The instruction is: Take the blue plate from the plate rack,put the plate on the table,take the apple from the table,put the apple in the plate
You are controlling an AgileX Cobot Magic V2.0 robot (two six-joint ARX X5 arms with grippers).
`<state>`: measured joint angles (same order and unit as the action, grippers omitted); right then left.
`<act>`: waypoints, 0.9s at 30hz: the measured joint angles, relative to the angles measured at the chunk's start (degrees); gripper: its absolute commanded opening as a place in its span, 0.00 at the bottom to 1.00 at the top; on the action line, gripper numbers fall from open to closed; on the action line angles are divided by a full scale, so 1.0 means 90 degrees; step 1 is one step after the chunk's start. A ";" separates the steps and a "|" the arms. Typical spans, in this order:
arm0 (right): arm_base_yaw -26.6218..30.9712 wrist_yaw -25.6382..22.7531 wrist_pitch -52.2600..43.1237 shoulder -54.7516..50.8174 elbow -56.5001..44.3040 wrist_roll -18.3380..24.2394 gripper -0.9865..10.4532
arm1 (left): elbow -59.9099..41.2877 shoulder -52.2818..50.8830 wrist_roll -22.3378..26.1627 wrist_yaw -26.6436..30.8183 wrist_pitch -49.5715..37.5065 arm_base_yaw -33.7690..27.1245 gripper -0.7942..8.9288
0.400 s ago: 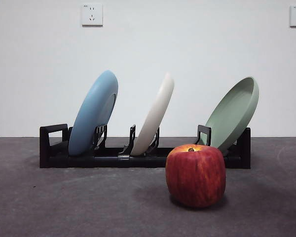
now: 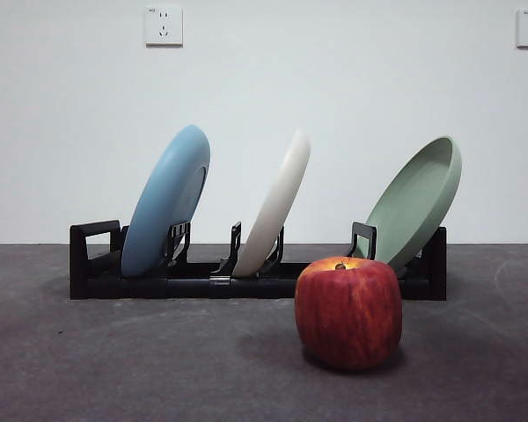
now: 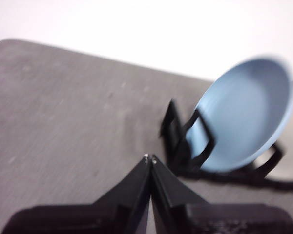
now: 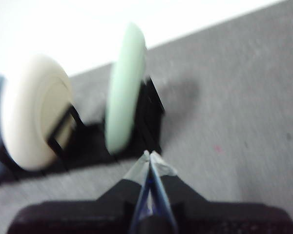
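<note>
The blue plate stands tilted in the left slot of the black plate rack; it also shows in the left wrist view. The red apple sits on the dark grey table in front of the rack's right part. My left gripper is shut and empty, above the table, short of the rack's end with the blue plate. My right gripper is shut and empty, near the rack's other end. Neither arm shows in the front view.
A cream-white plate stands in the rack's middle slot and a sage-green plate leans at its right end; both show in the right wrist view. A white wall with two sockets stands behind.
</note>
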<state>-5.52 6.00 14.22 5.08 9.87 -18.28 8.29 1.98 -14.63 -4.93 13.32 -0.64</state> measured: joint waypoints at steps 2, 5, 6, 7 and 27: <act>0.0000 0.0000 0.0075 0.0294 0.0476 -0.0068 0.08 | 0.0340 0.0209 -0.0126 -0.0097 0.0017 0.0000 0.08; 0.0000 0.0002 0.0274 0.0777 0.1156 -0.0090 0.08 | 0.0848 0.0619 -0.0211 -0.0141 0.0138 0.0000 0.08; 0.0000 0.0002 0.0345 0.0971 0.1404 -0.0085 0.08 | 0.1056 0.0787 -0.0219 -0.0143 0.0231 0.0000 0.08; 0.0000 0.0002 0.0403 0.1144 0.1613 -0.0058 0.08 | 0.1236 0.0937 -0.0223 -0.0143 0.0289 0.0000 0.08; 0.0007 0.1447 0.2293 0.4896 0.5229 0.1202 0.32 | 0.4816 0.4736 0.0362 -0.3269 0.1399 0.0000 0.19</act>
<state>-5.45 19.03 34.85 49.15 56.93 -7.46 51.64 44.60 -11.38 -34.35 25.91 -0.64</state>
